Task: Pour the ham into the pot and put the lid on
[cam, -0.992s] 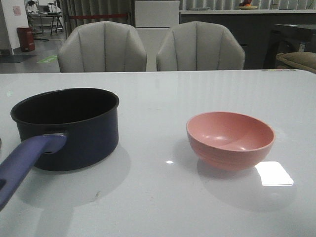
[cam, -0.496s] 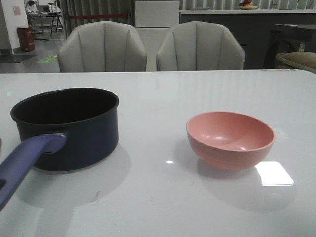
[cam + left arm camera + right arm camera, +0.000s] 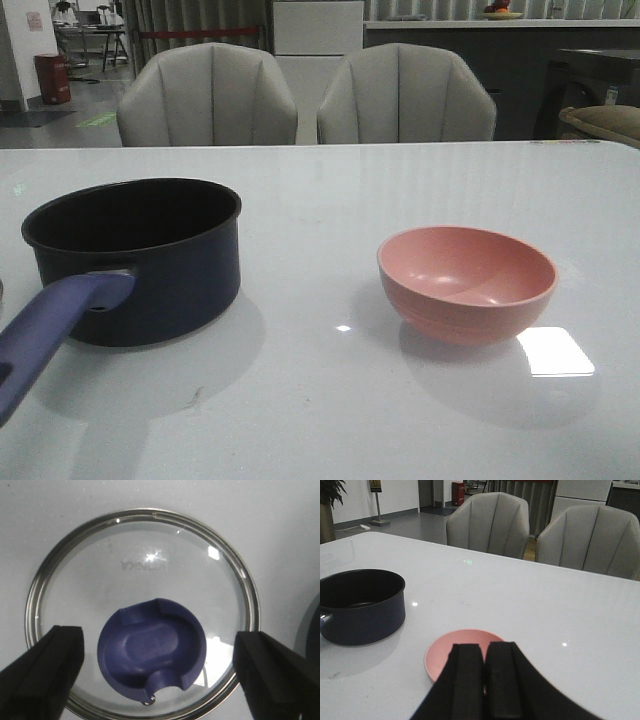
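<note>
L gripper (image 3: pixel 155 670) points straight down over the lid (image 3: pixel 145 612), fingers (image 3: pixel 42 672) spread wide, one at 9 o'clock and the other at 3 o'clock of the knob (image 3: pixel 151 649), neither touching it. Looks like it's above the glass, though height can't be judged. R gripper (image 3: pixel 485 680) is held well above the table and roughly level, aimed fwd across the table (image 3: pixel 320 190); its two fingers (image 3: pixel 465 680) are mostly closed w/ a small gap between, likely holding something thin that can't be made out. Its tips overlap the near edge of the bowl (image 3: pixel 462 652) in the R wrist view; no contact. Neither arm shows in the front view.

Counts: 1 pot (image 3: pixel 135 260), 1 lid, 1 bowl (image 3: pixel 467 283), 2 chairs (image 3: pixel 208 95) behind the table.

Pot sits upright at approx 9 o'clock of the bowl, well apart, handle (image 3: pixel 50 335) running toward the near-left corner. Inside is black; no contents seen in either view that shows it. Bowl is upright, pink, and the visible inside is bare: no ham seen there or anywhere else in the frames.

Lid lies flat on the table, knob up, clear glass w/ metal rim. A dark curved edge at 3 o'clock of the lid in the L wrist view may be the pot; can't confirm.
</note>
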You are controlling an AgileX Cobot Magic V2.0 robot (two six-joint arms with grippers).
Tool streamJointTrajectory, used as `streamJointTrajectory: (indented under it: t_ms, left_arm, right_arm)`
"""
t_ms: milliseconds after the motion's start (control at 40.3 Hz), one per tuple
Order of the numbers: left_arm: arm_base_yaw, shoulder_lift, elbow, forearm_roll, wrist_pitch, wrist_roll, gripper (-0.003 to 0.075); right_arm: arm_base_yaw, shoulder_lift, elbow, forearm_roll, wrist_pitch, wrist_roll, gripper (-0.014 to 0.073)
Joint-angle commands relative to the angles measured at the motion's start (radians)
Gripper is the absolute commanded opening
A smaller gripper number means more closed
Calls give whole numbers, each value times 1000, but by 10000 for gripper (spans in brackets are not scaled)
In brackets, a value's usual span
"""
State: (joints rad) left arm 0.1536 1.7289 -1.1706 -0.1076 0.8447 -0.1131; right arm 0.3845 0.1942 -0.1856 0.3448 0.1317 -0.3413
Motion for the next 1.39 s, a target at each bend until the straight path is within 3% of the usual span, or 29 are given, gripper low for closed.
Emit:
streamJointTrajectory:
  t_ms: [0,223,496,843,1166,1364]
  left_arm:
    - [-2,-16,-32,-2,1,-12,624]
    - [-2,-12,-34,0,-16,-12,621]
    - [-2,40,-49,12,3,-8,492]
    - [-2,72,-49,12,7,-3,463]
    - [-2,77,-50,12,7,-3,302]
    - [-2,67,-52,12,7,-3,260]
  right_arm:
    - [1,7,-29,6,-79,0,143]
    - [1,7,-29,6,-79,0,143]
    - [1,7,-29,6,-79,0,143]
    - [1,7,-29,6,-79,0,143]
    - [1,7,-29,6,-79,0,143]
    - [1,7,-29,6,-79,0,143]
